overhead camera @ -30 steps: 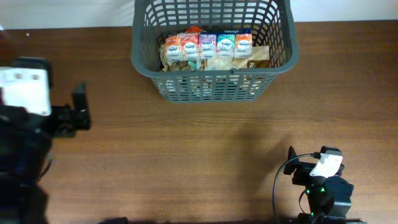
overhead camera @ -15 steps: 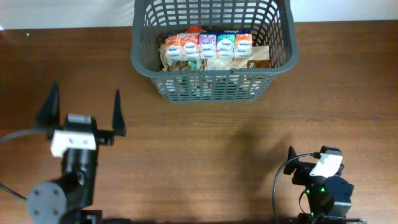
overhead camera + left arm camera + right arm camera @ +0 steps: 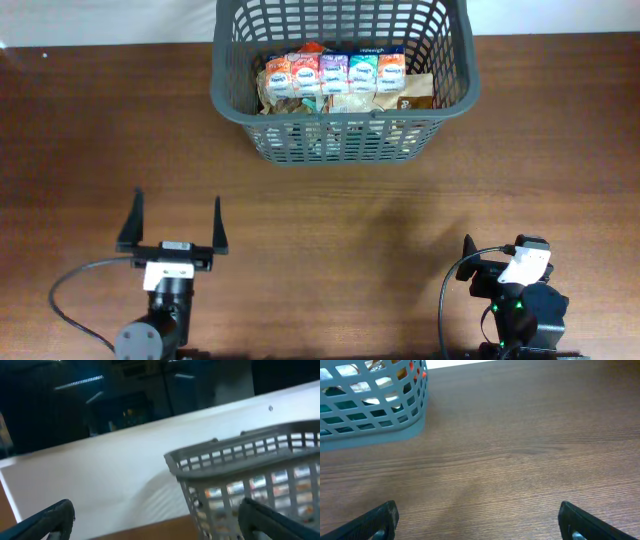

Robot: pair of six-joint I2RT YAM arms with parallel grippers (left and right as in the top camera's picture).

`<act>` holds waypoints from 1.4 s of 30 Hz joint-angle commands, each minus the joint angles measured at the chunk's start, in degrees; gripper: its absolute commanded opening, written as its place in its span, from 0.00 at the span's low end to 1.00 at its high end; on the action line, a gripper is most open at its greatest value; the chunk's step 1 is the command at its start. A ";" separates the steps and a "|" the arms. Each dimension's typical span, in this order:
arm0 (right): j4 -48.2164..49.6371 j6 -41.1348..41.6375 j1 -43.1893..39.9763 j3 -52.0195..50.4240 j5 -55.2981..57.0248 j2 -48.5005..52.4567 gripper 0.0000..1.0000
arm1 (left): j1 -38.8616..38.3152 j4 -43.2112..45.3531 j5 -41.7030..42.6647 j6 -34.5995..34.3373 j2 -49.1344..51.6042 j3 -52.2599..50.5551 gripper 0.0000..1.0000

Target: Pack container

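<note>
The right claw (image 3: pixel 479 519) gapes wide above the wooden table (image 3: pixel 530 450), container (image 3: pixel 375 435) at upper left

Dark grey basket (image 3: pixel 340 112) with lattice-slotted sides. Inside, a row of packets (image 3: pixel 335 72) in orange, pink, purple, teal and orange, each with a white patch; brown wrappers (image 3: pixel 415 92) beneath. Brown wood-grain table (image 3: pixel 350 210). Black left gripper (image 3: pixel 178 200) and black right gripper (image 3: pixel 477 520). Green light (image 3: pixel 518 303) on the right arm.
</note>
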 commanded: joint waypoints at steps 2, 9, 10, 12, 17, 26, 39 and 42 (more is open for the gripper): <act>0.11 0.63 -0.07 -0.37 -0.11 -0.59 0.99 | -0.26 0.57 0.46 -0.72 -5.09 -5.40 0.99; 0.11 0.63 -0.07 -0.37 -0.09 -0.59 0.99 | -0.20 -4.81 0.44 -0.72 -8.11 -7.43 0.99; 0.11 0.63 -0.07 -0.37 -0.11 -0.59 0.99 | -0.20 -7.08 0.44 -0.72 -8.44 -7.43 0.99; 0.11 0.63 -0.07 -0.37 -0.11 -0.59 0.99 | -0.09 -10.40 0.44 -0.72 -9.22 -7.43 0.99; 0.11 0.63 -0.07 -0.37 -0.11 -0.59 0.99 | -0.09 -16.90 0.39 -0.70 -12.17 -7.43 0.99; 0.11 0.63 -0.07 -0.37 -0.09 -0.59 0.99 | -0.11 -27.41 0.42 -0.72 -12.17 -7.43 0.99; 0.11 0.63 -0.07 -0.37 -0.11 -0.59 0.99 | -0.11 -27.15 0.20 -0.72 -11.80 -7.43 0.99; 0.11 0.63 -0.07 -0.37 -0.11 -0.59 0.99 | -0.11 -27.15 0.20 -0.72 -11.80 -7.43 0.99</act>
